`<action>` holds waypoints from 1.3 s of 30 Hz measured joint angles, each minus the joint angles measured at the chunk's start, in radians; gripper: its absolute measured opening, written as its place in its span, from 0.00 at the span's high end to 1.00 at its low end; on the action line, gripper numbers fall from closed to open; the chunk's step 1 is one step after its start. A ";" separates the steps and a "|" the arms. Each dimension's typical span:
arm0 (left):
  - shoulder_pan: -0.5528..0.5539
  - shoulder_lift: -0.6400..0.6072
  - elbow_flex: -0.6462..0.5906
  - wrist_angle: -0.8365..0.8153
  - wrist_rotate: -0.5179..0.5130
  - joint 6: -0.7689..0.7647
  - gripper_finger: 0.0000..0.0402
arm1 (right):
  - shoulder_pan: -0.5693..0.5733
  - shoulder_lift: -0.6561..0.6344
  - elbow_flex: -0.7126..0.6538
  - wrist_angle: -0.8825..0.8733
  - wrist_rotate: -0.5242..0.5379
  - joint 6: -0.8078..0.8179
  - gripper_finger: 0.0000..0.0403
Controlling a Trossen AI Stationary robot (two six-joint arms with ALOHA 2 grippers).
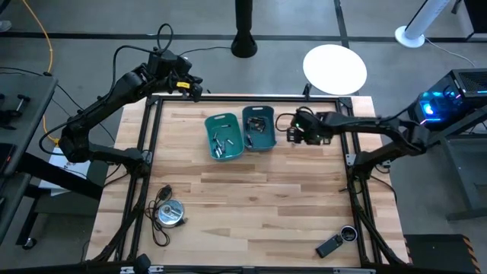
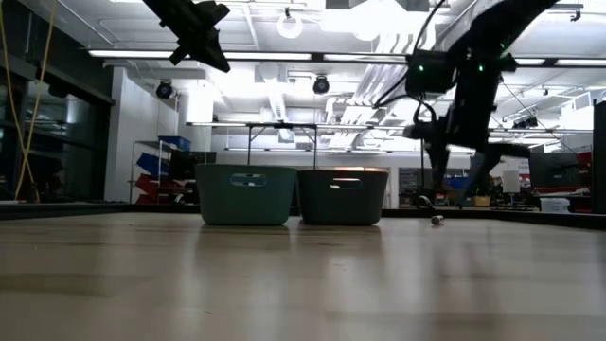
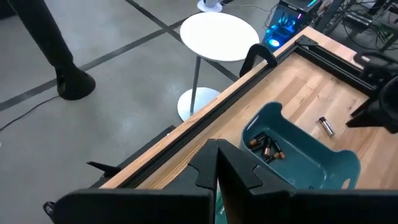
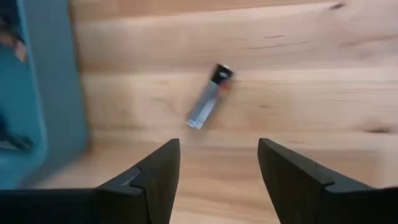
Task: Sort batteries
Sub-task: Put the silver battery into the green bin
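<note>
- Wooden planks make up the worktop, ringed by a dark metal frame; the near part carries only side items.
- Nearest the front edge, toward the right arm's side, lies a black rectangular gadget with a small round piece touching its end.
- On the left arm's side, also near the front, sits a round silver disc with a black cable looped around it.
- Past the middle stand two teal bins, side by side and touching: the lighter left bin and the darker right bin.
- Both bins hold batteries; a small heap shows in the bin seen from the left wrist view, with copper-toned ends.
- One loose battery lies flat on the wood just beside the darker bin, silvery with a dark end, tilted across the grain. In the low view it shows as a small speck to the right of the bins.
- The right hand hangs over that battery, fingers spread apart with nothing between them; the cell lies just ahead of the tips, not touched.
- The bin's wall stands close on one side of the loose cell; nothing else crowds it.
- The left hand waits raised over the far rim of the worktop, behind the bins; its fingers look pressed together, holding nothing.
- Beyond the far edge stands a round white side table on the grey floor.
</note>
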 joint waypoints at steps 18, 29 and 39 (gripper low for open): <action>0.000 0.000 0.000 0.018 -0.001 0.019 1.00 | -0.024 0.259 0.022 0.151 0.075 0.034 0.66; 0.000 0.000 0.000 0.008 -0.001 0.019 1.00 | -0.012 0.027 0.030 0.360 0.138 -0.126 0.92; 0.001 0.000 0.000 0.034 -0.002 0.008 1.00 | 0.056 0.094 0.045 1.041 -0.211 -0.242 0.93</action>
